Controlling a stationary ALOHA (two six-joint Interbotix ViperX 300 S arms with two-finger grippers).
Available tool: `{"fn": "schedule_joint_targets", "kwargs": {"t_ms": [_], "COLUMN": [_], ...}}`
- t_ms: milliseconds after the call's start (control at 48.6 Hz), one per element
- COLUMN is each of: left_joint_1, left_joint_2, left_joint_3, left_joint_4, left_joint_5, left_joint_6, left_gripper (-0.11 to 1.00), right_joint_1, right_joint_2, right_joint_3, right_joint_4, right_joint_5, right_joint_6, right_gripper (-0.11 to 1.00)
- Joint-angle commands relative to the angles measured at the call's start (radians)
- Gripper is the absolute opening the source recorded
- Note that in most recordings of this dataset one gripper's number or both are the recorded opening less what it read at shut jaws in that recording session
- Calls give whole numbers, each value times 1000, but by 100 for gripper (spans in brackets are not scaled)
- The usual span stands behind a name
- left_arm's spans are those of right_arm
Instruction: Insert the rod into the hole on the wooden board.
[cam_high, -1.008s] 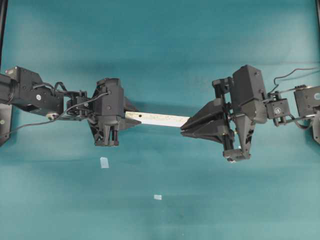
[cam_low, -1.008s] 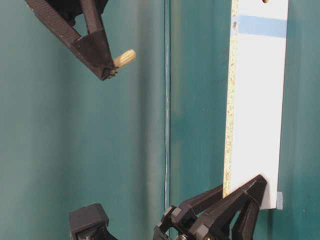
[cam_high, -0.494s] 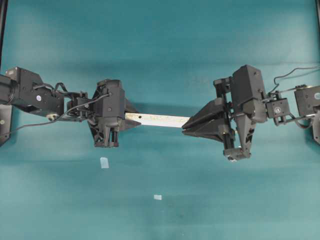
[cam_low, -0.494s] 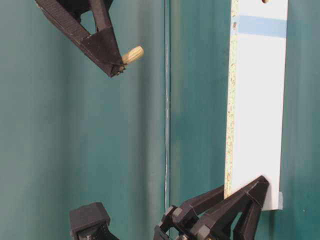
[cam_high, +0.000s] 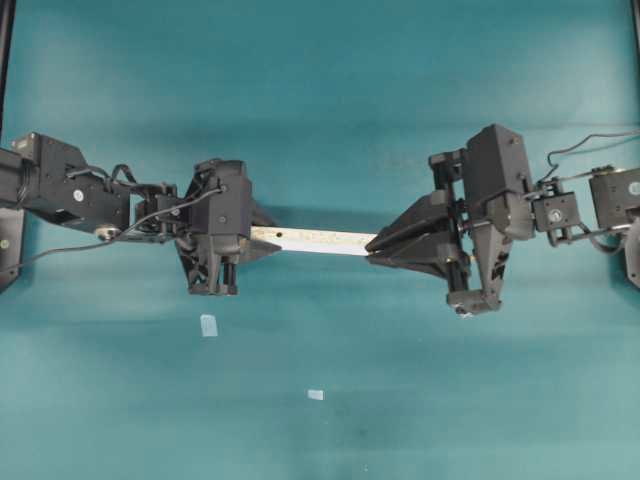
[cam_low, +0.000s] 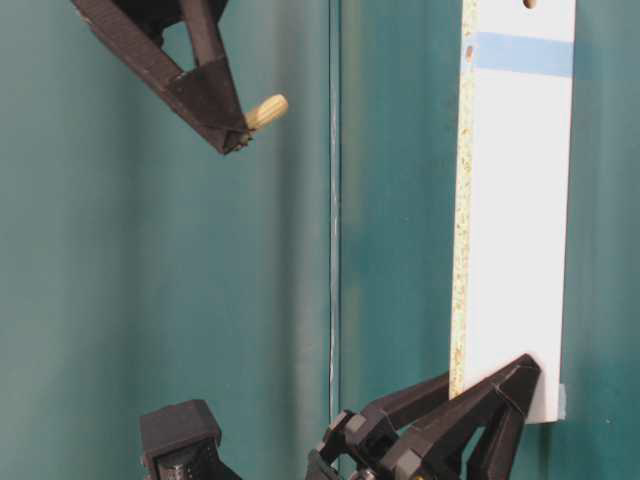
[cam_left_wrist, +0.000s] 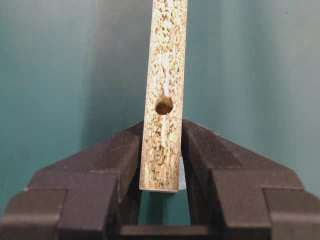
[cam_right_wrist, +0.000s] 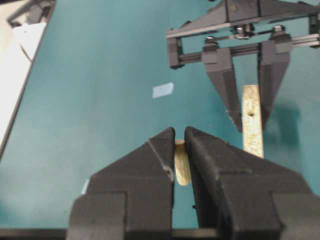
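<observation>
Table: a teal-green surface (cam_high: 320, 100) fills every view, and both arms work above it.
Left arm: it reaches in from the left edge of the overhead view, cables looping along it.
Right arm: it reaches in from the right edge of the overhead view, its wrist rolled to one side.
Wooden board (cam_high: 312, 240): a long narrow strip of speckled particleboard with white faces, resting on the table on its long edge between the two arms; in the table-level view it runs up and down the picture, with a light-blue band across it near the top.
Left gripper (cam_left_wrist: 162, 165): its fingers pinch one end of the wooden board, one finger (cam_left_wrist: 120, 155) pressed against each white face – the speckled edge faces the left wrist camera.
Right gripper (cam_right_wrist: 180, 150): its fingers are nearly together, clamping the rod between their tips; in the overhead view it sits just beside the free end of the wooden board, and whether it touches the strip there cannot be told.
Tape squares: two small light-blue pieces lie flat on the table, one (cam_high: 208, 325) below the left gripper and a smaller one (cam_high: 315, 394) nearer the middle.
Hole (cam_left_wrist: 164, 105): a small round opening in the speckled edge, just above the left gripper's fingertips.
Rod (cam_low: 265, 110): a short cream dowel sticking out of the right gripper's tips – apart from the wooden board in the table-level view.
</observation>
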Motion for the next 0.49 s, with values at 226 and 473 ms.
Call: {"fn": "schedule_joint_targets", "kwargs": {"t_ms": [226, 473], "left_joint_1": [-11, -12], "left_joint_2": [-26, -40], "left_joint_3": [-9, 9], "left_joint_4": [0, -2], "left_joint_5": [5, 32], "left_joint_6": [-8, 2], "left_gripper": [32, 32], "right_joint_1": [-86, -118], "right_joint_2": [-9, -9], "right_joint_3": [153, 295], "right_joint_4": [26, 89], "right_joint_5": [-301, -479], "right_joint_6": [-135, -339], "right_gripper": [12, 12]}}
